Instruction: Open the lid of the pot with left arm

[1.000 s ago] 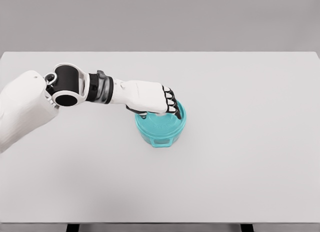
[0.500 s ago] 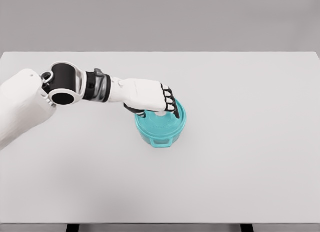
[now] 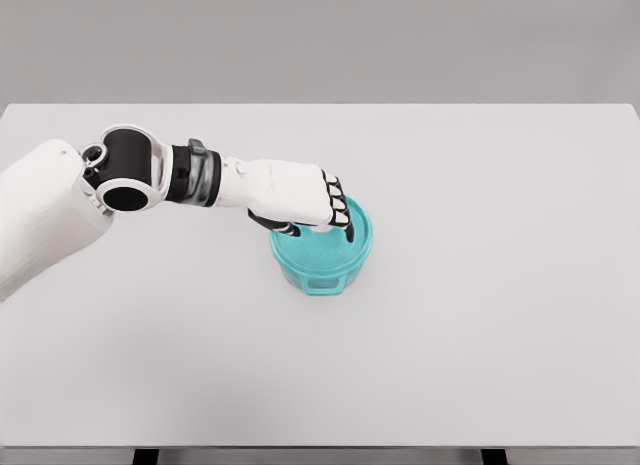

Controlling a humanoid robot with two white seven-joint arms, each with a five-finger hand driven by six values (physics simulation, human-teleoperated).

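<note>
Teal plastic marks your target: the pot (image 3: 322, 265) sits on the white table (image 3: 480, 315) midway between left and right and slightly toward the far edge, with a small side handle (image 3: 321, 284) facing you at its six o'clock. Its lid (image 3: 325, 250), the same teal, is in place on the rim, so you cannot see what the pot contains. Your left hand (image 3: 300, 195) lies over the lid from the nine to eleven o'clock side, with the fingers (image 3: 340, 210) curled down over the middle of the lid and the thumb (image 3: 272, 224) hooked low at the nine o'clock edge. The knob itself is hidden under the hand, so you cannot tell whether the fingers have actually closed on it. Behind the hand, the forearm (image 3: 130, 170) runs back toward nine o'clock and leaves the picture at the left edge.
</note>
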